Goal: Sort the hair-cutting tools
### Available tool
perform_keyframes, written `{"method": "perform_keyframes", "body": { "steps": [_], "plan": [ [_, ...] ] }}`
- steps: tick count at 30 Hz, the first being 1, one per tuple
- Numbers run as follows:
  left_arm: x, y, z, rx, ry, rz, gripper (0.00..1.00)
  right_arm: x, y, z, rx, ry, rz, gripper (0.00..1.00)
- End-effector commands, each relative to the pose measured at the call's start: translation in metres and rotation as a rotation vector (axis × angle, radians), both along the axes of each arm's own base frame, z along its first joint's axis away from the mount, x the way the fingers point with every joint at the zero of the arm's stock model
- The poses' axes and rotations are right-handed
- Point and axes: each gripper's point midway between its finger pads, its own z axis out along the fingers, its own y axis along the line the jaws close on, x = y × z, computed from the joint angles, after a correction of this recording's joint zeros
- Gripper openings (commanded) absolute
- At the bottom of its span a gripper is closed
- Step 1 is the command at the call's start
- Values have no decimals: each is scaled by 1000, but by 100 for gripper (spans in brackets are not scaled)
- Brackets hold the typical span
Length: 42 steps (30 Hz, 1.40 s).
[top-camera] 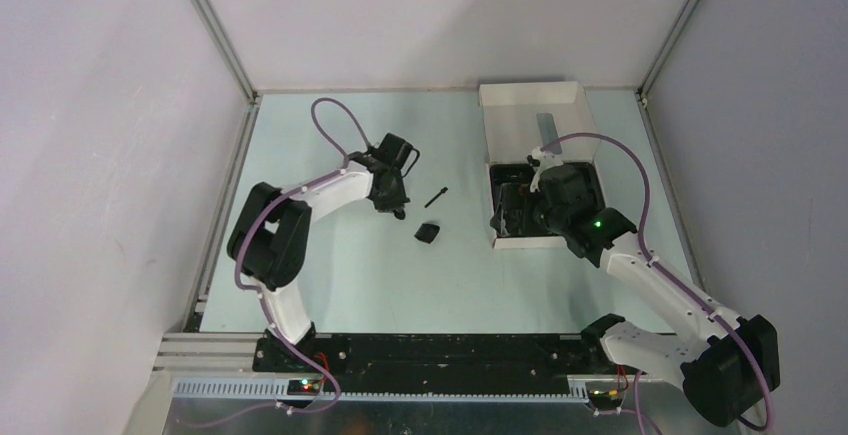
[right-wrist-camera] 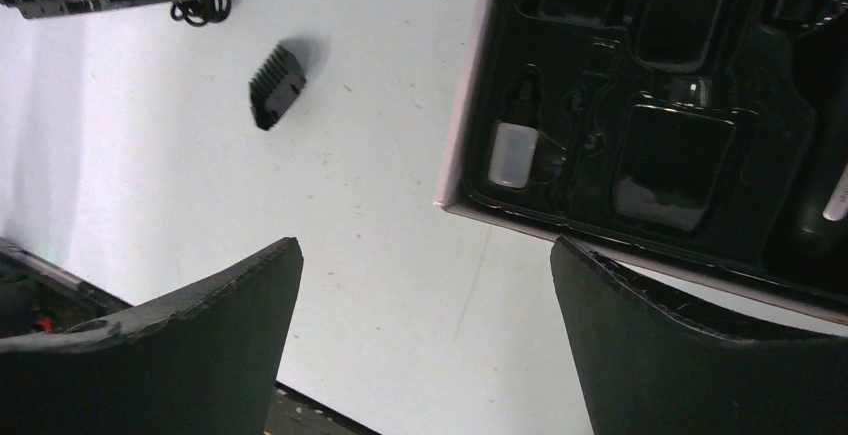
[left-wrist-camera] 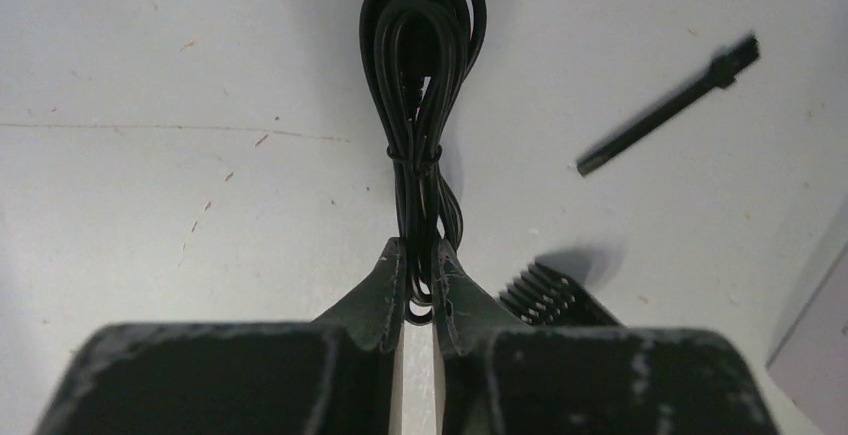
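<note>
- Cord [left-wrist-camera: 420, 75]: the black loops, tied at the waist, are pinched at one end by the left gripper [left-wrist-camera: 418, 255], whose jaws are closed on the bundle. The narrow end is probably chosen because the strands are gathered there into a width the jaws can span. The cord is held well to the left of the box [top-camera: 530, 120]; whether it is lifted off the table [top-camera: 340, 285] cannot be told.
- Stick-brush [left-wrist-camera: 665, 110]: it is left lying flat and alone, between the cord and the box, apart from both.
- Comb attachment [right-wrist-camera: 275, 85]: it is set teeth-up on the table, left of the box and nearer the arms than the brush, and is touched by nothing.
- Right gripper [right-wrist-camera: 425, 255]: its jaws are spread wide and nothing is held. It is poised over the box's near-left corner, presumably so that the moulded tray [right-wrist-camera: 700, 85] can be reached.
- Tray: a small pale bottle [right-wrist-camera: 510, 153] is seated in one recess inside the box. The neighbouring recesses appear shaped for single items, which suggests each tool is meant for its own pocket.
</note>
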Motion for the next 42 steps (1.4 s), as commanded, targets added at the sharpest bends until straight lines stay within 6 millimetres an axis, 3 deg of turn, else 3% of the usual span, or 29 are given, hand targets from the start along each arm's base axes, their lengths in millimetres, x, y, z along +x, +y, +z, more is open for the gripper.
{"method": "perform_keyframes", "body": {
  "steps": [1,13,22,30,36,38,41,42],
  "plan": [
    [4,-11,41,-56,-127,-100,9,7,16,23,125,-47,-6,99],
    [-14,-56,129,-253,-362,-330,5,41,62,79,383,-148,28,98],
    [-51,-95,179,-386,-493,-521,6,63,92,112,499,-200,92,93],
    [-71,-116,190,-433,-509,-622,6,71,108,117,579,-194,128,90],
    [-78,-126,191,-437,-514,-666,6,73,111,112,587,-174,132,80],
    [-80,-127,189,-433,-512,-676,7,72,110,111,585,-170,133,73],
    [-80,-126,187,-418,-512,-680,8,72,109,109,584,-160,133,53],
    [-79,-125,186,-410,-513,-675,10,72,109,108,582,-156,133,43]
  ]
}}
